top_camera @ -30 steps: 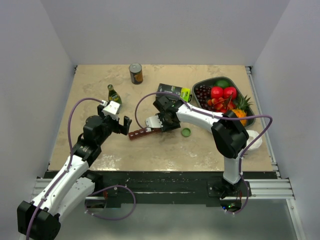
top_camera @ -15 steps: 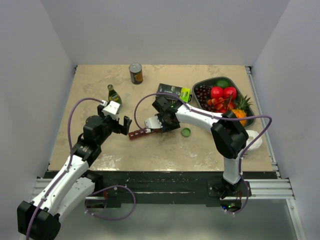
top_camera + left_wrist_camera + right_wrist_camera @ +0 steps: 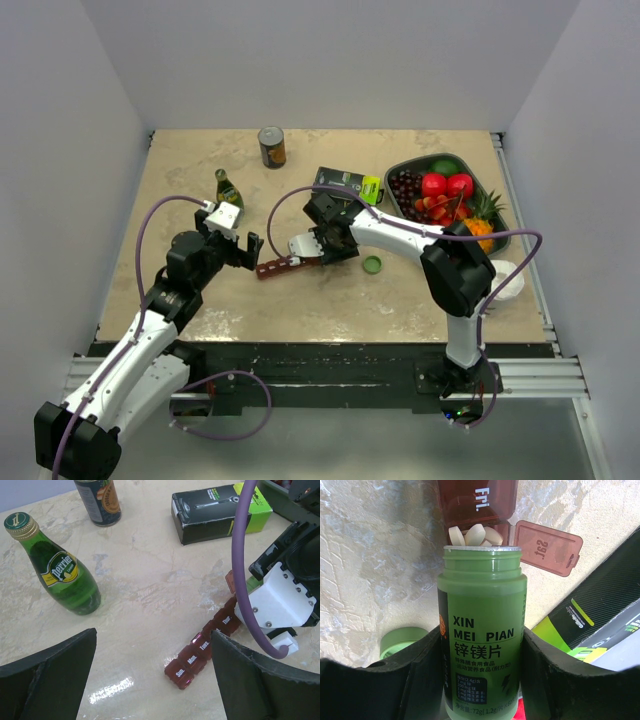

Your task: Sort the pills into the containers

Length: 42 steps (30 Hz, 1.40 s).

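The containers are a maroon strip [image 3: 277, 267] of day-labelled compartments lying on the table, also seen in the left wrist view [image 3: 197, 656]. My right gripper [image 3: 325, 245] is shut on a green pill bottle [image 3: 481, 630], which is tipped over the strip's far end. White pills [image 3: 475, 535] crowd the bottle's open mouth, over the compartment by the open "Sat" lid [image 3: 547, 547]. The "Fri" compartment [image 3: 477, 500] lies just beyond. My left gripper [image 3: 155, 675] stands open just left of the strip's "Sun" end, holding nothing.
The bottle's green cap [image 3: 372, 264] lies right of the strip. A green glass bottle [image 3: 228, 188] and a can [image 3: 271, 146] stand at the back left. A black-and-lime box [image 3: 348, 184] and a dark fruit tray [image 3: 392, 172] lie behind the right gripper.
The right gripper with the bottle has edged very slightly left along the strip. The left arm has not moved.
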Each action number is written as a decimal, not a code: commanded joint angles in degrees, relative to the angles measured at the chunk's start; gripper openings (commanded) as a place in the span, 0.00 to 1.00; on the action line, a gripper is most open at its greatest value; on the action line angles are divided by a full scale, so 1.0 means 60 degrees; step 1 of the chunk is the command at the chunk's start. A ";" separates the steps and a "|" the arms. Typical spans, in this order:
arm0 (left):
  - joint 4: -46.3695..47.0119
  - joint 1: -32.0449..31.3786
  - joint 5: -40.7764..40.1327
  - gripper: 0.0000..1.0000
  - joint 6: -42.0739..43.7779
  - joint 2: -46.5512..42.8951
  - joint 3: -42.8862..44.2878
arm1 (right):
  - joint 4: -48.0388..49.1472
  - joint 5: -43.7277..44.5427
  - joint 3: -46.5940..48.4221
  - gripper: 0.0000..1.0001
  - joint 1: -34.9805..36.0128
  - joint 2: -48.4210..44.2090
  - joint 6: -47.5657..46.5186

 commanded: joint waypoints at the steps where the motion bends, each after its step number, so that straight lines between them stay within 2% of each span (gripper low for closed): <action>1: 0.0253 0.0053 0.0074 1.00 0.0163 -0.0089 0.0192 | 0.0003 -0.0275 0.0294 0.03 0.0028 0.0023 0.0208; 42: 0.0253 0.0053 0.0074 1.00 0.0178 0.0013 0.0207 | 0.0456 -0.1535 -0.0101 0.02 -0.0734 -0.0387 0.1057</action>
